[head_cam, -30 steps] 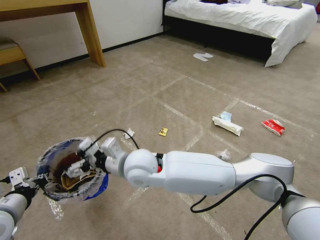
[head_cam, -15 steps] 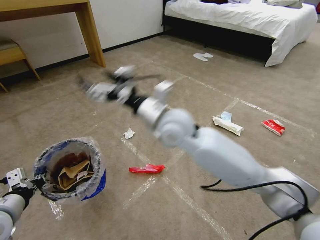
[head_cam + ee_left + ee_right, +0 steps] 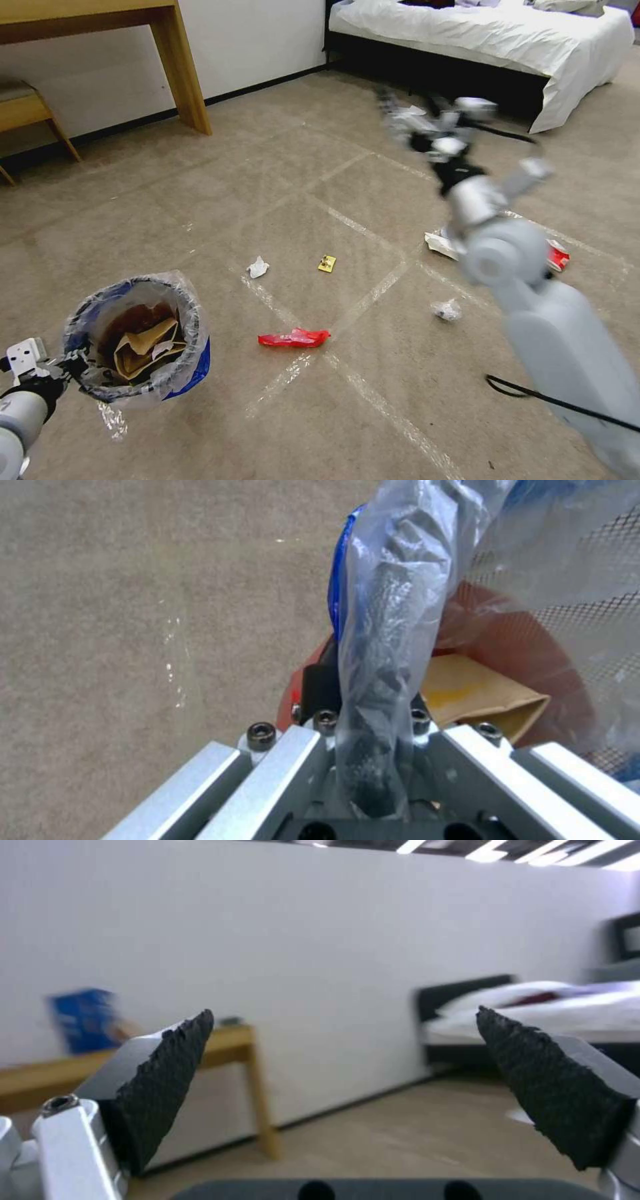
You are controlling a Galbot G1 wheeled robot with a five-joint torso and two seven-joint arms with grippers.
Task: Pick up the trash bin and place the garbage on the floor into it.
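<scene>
The trash bin (image 3: 175,373), a small blue mesh one lined with crinkly clear plastic, hangs low at my left. My left gripper (image 3: 69,366) is shut on its rim (image 3: 373,680). A brown paper bag (image 3: 141,347) and a white scrap lie inside it. On the carpet lies the garbage: a red wrapper strip (image 3: 293,338), a white tissue (image 3: 258,267), a tiny yellow wrapper (image 3: 327,264), a crumpled clear scrap (image 3: 447,309). A white packet (image 3: 437,243) and a red-white packet (image 3: 559,257) lie partly behind my right arm. My right gripper (image 3: 400,119) is raised high, open and empty (image 3: 347,1055).
A bed (image 3: 493,40) with white sheets stands at the back right. A wooden desk leg (image 3: 181,73) and a stool (image 3: 27,110) stand at the back left by the wall. Tape lines cross the carpet (image 3: 373,400).
My right arm has swung out of the bin, up and across to the right. The bin and left gripper have barely moved.
</scene>
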